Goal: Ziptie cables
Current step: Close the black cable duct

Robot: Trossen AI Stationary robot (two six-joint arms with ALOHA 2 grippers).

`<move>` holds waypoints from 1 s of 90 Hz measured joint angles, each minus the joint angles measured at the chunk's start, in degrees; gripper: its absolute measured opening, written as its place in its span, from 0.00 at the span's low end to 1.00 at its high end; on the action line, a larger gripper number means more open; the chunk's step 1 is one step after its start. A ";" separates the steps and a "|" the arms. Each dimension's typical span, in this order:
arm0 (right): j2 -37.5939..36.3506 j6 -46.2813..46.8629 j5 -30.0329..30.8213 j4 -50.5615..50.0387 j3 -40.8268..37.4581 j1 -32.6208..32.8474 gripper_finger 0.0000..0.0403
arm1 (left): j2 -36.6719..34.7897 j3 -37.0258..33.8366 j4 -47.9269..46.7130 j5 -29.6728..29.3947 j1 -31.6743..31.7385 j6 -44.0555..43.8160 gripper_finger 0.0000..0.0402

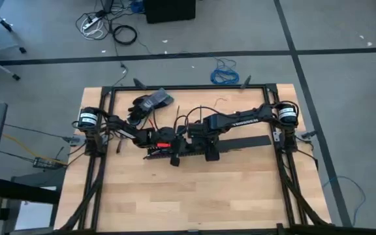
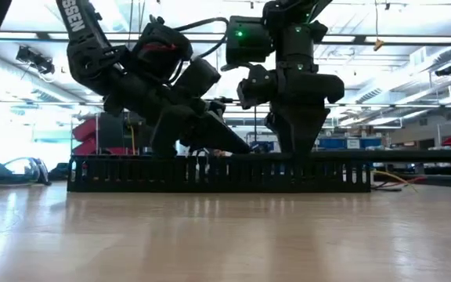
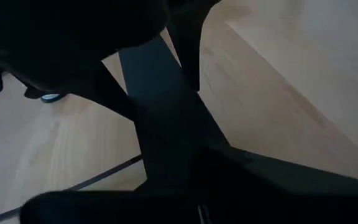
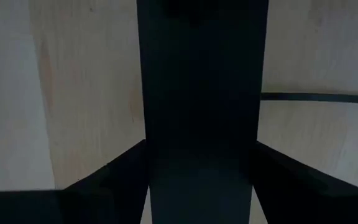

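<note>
Cables and zipties can't be picked out in any view here; the arms cover the middle of the table (image 1: 194,189) where the work is going on. Long black slotted channel (image 1: 240,143) lies left to right across the table centre; in the low view it stands as a comb-edged wall (image 2: 218,174) with both grippers coming down right at or behind it. Left gripper (image 1: 165,149) is over the channel's left part, tilted in from the left, red patch on its body. Right gripper (image 1: 209,151) is just to the right of it, pointing straight down at the channel, the two arms nearly touching. Jaw state can't be told for either gripper: the wrist views are filled by dark finger and channel shapes against bare wood. A thin black strip (image 4: 319,98) lies on the wood in the right wrist view; can't say what it is. A dark glove (image 1: 150,102) sits near the far edge of the table, left of centre, right up against the left arm.
</note>
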 joint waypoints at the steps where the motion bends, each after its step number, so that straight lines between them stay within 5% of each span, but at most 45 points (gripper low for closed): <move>1: 0.00 0.00 0.00 0.01 0.00 0.00 0.60 | 0.00 0.00 -0.01 0.00 0.00 0.00 0.06; 90: 0.00 1.12 3.43 -6.62 6.31 1.18 0.85 | 0.02 0.00 -1.05 -0.07 0.00 -0.26 0.06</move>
